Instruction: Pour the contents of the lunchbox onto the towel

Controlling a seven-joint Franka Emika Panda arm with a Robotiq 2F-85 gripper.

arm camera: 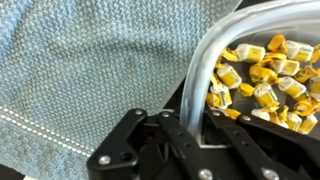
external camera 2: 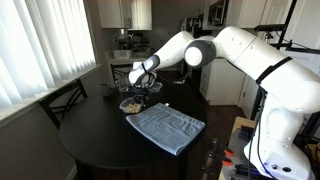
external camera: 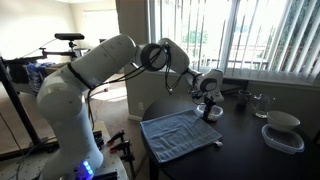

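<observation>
The lunchbox (arm camera: 215, 50) is a translucent-white container with a thick rim. It holds several small yellowish pieces (arm camera: 265, 75). My gripper (arm camera: 190, 125) is shut on its rim, one finger inside and one outside. In both exterior views the gripper (external camera: 209, 103) (external camera 2: 133, 92) holds the lunchbox (external camera: 213, 112) (external camera 2: 130, 103) at the far edge of the blue-grey towel (external camera: 178, 133) (external camera 2: 168, 127), which lies flat on the dark round table (external camera 2: 100, 140). In the wrist view the towel (arm camera: 90, 70) fills the left side, next to the box.
Stacked white-and-clear containers (external camera: 282, 130) stand on the table beyond the towel. A glass (external camera: 261, 103) and dark items stand near the window blinds. A chair (external camera 2: 62, 100) stands beside the table. The robot base (external camera: 70, 120) is close to the table edge.
</observation>
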